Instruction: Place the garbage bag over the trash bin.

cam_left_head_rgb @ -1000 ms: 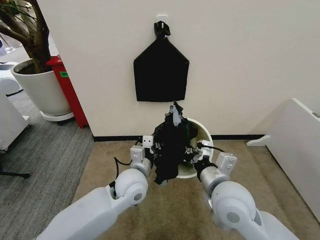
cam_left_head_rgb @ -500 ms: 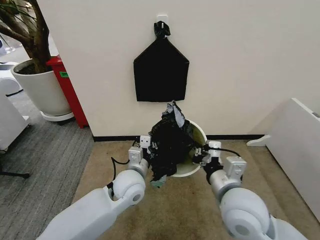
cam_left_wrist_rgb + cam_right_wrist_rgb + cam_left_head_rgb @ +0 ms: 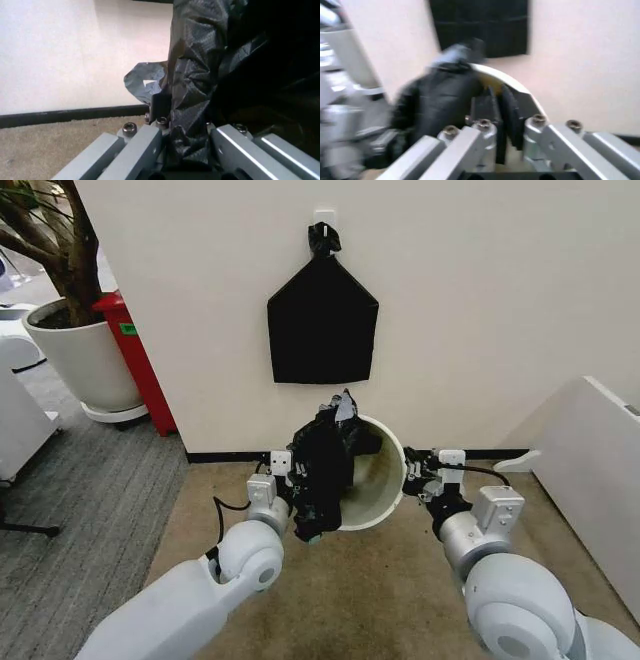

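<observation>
The cream-white trash bin [image 3: 385, 480] stands tilted by the wall, its mouth turned toward me. The glossy black garbage bag [image 3: 325, 460] hangs bunched over the bin's left rim, and most of the inside is bare. My left gripper [image 3: 300, 485] is shut on the bag's crinkled plastic [image 3: 192, 93], which fills the gap at that gripper [image 3: 185, 123]. My right gripper [image 3: 414, 475] is at the bin's right rim. In the right wrist view, that gripper [image 3: 497, 108] has its fingers close together over the bin's mouth, with the bag [image 3: 440, 97] beyond.
A flat, house-shaped black bag [image 3: 322, 325] hangs on the wall just above the bin. A large white plant pot [image 3: 85, 360] and a red stand [image 3: 135, 365] are at the left. A white panel [image 3: 590, 470] borders the carpet on the right.
My right gripper has swung out of the bag's folds to the bin's right rim. The bag has gathered to the left and the bin's open mouth now shows.
</observation>
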Tool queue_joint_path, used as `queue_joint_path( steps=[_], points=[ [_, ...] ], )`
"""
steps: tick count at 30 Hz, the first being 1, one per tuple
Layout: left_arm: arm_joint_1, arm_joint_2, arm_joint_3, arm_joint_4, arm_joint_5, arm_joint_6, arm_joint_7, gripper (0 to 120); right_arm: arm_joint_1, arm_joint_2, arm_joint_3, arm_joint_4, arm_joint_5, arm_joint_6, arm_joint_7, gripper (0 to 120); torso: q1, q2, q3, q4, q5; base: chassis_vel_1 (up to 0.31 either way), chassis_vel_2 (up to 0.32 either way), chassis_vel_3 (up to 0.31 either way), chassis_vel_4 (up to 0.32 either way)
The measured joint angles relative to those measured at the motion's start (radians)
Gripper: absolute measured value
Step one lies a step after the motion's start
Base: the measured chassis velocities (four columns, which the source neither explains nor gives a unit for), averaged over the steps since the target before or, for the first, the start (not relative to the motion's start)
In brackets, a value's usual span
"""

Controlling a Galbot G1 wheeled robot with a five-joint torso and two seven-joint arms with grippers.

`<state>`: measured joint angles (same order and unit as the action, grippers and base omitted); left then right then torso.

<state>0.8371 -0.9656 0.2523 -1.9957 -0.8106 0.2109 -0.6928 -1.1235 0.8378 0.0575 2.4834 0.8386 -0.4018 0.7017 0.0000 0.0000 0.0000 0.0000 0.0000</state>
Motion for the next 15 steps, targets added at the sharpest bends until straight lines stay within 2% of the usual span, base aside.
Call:
queue_joint_path(
  steps=[2,5,7,11,14,15],
  points=[
    [0.0,0.001,0.001,0.001,0.017,0.0,0.01,0,0.02,-0.003,-0.011,0.008,0.023,0.004,-0.033,11,0.0,0.0,0.0,0.0001,-0.0001,0.0,0.0,0.0,0.0],
    [0.0,0.001,0.002,0.003,0.028,-0.001,0.017,0,0.029,-0.003,-0.015,0.01,0.037,0.005,-0.051,15,0.0,0.0,0.0,0.0001,-0.0001,0.0,0.0,0.0,0.0],
    [0.001,0.003,0.008,0.013,0.082,-0.007,0.048,0,0.069,-0.006,-0.028,0.0,0.052,0.006,-0.093,29,0.0,0.0,0.0,0.0,0.0,0.0,0.0,0.0,0.0],
    [0.004,0.007,0.013,0.024,0.134,-0.018,0.075,0,0.121,-0.01,-0.034,-0.019,0.077,0.006,-0.111,39,0.0,0.0,0.0,0.0,-0.0001,0.0,0.0,0.0,0.0],
    [0.007,0.007,0.02,0.033,0.191,-0.032,0.105,0,0.24,0.009,-0.057,-0.055,0.219,0.009,-0.047,53,0.0,0.0,0.0,-0.0001,-0.0002,0.0,0.0,0.0,0.0],
    [0.008,0.006,0.021,0.034,0.202,-0.034,0.11,0,0.288,0.028,-0.068,-0.07,0.296,0.021,0.015,58,0.0,0.0,0.0,0.0001,-0.0001,0.0,0.0,0.0,0.0]
  ],
)
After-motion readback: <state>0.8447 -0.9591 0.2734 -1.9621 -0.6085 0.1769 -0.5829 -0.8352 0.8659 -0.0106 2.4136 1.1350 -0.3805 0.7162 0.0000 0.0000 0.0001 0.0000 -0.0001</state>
